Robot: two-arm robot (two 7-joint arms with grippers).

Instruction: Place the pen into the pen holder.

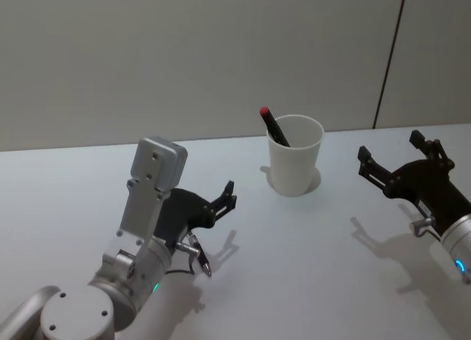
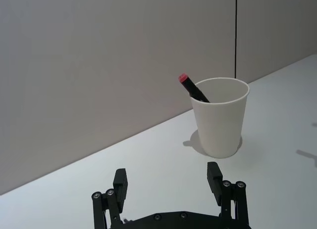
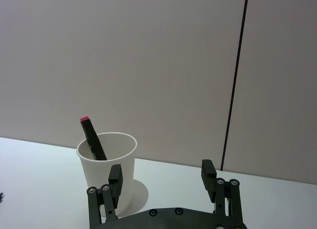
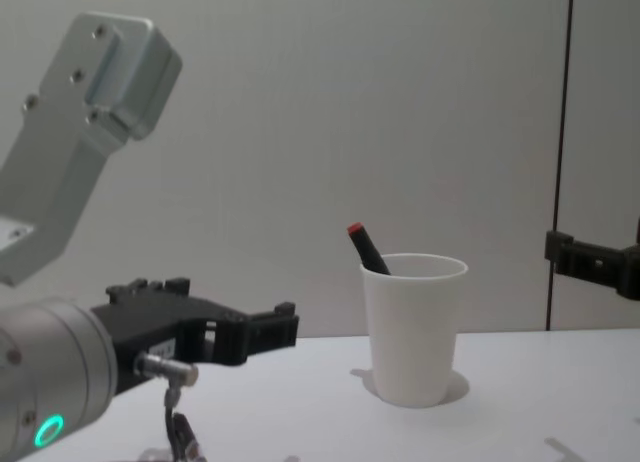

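A white paper cup, the pen holder, stands upright near the back of the white table. A black pen with a red cap leans inside it, its red end sticking out above the rim. My left gripper hovers open to the cup's near left, empty. My right gripper is open and empty to the cup's right; one of its fingers enters at the chest view's right edge.
A grey wall rises right behind the table's far edge, with a dark vertical seam at the right. A thin cable and connector hang under my left wrist.
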